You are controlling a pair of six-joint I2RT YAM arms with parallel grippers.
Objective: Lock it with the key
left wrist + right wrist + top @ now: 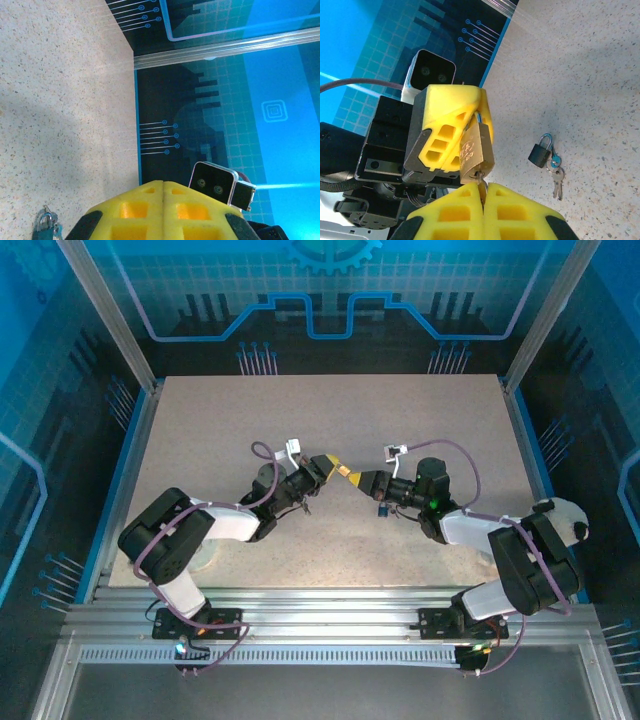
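Observation:
A brass padlock (477, 150) hangs above the table between both arms. My left gripper (333, 466) is shut on its top; in the right wrist view its yellow fingers (451, 125) clamp the shackle end. The key (480, 176) sits in the keyhole on the padlock's underside. My right gripper (484, 186) is shut on that key, just below the padlock. In the top view the right gripper (362, 478) meets the left one at the padlock (346, 471). In the left wrist view my left gripper (164, 183) is pressed together and hides the padlock.
A small black padlock (540, 153) with a bunch of keys (556, 176) lies on the speckled table (200, 440), just below the right gripper in the top view (382, 508). Blue walls and metal posts (105, 315) fence the table.

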